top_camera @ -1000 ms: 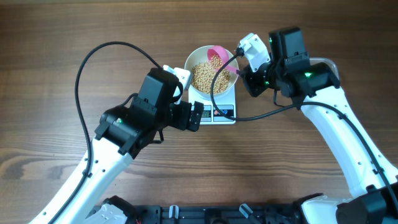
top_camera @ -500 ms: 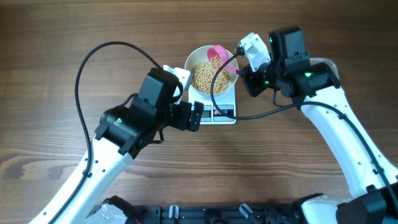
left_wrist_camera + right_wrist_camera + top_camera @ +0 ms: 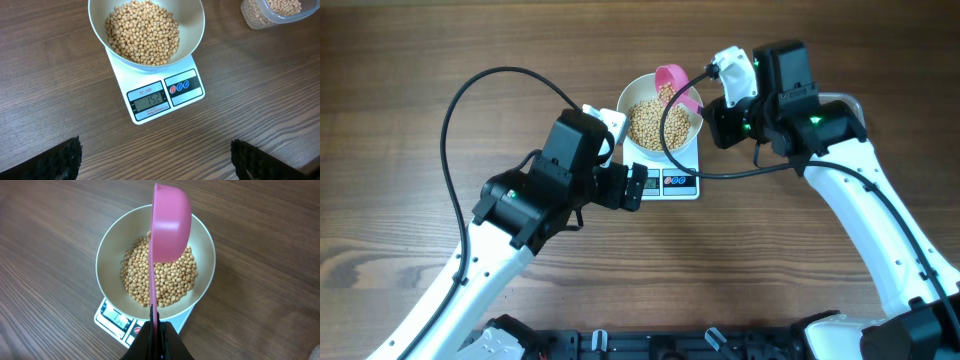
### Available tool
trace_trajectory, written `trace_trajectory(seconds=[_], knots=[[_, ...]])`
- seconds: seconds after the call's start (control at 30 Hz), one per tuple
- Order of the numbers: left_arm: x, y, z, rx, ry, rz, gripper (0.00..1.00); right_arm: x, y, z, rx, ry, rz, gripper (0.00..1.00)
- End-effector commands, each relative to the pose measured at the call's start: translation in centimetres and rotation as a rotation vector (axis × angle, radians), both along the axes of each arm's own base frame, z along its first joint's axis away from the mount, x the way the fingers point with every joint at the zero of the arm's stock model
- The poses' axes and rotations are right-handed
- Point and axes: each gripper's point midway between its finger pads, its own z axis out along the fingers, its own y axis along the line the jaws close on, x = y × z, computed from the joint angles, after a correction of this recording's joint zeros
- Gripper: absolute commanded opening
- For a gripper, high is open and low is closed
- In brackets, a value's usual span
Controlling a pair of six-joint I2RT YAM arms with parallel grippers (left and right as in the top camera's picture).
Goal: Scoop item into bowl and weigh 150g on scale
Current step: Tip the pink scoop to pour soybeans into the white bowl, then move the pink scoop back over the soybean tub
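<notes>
Right claw (image 3: 156, 332), clenched on the scoop (image 3: 171, 225), has raised it off the beans (image 3: 142, 32) in the bowl (image 3: 198, 30) on the scale (image 3: 120, 70), near the bench's far edge: pouring seems finished. Left claw (image 3: 157, 162) released.

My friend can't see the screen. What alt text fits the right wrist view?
A pink scoop, tipped on its side and gripped by its handle in the right end effector, hangs over a white bowl of tan beans. The bowl sits on a white scale on a wooden table.
</notes>
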Motion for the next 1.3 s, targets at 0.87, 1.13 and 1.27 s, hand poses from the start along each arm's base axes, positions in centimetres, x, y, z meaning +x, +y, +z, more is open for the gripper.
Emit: trace_trajectory(seconds=[0.87, 1.13, 1.27], knots=[[0.0, 0.2, 0.1, 0.001, -0.006, 0.013, 1.00, 2.3, -5.3, 4.3, 0.296, 0.026, -0.206, 0.04], [0.0, 0.2, 0.1, 0.001, -0.006, 0.013, 1.00, 2.7, -12.5, 5.7, 0.300, -0.022, -0.383, 0.04], [0.0, 0.2, 0.1, 0.001, -0.006, 0.013, 1.00, 1.6, -16.2, 6.0, 0.295, -0.013, -0.484, 0.04]])
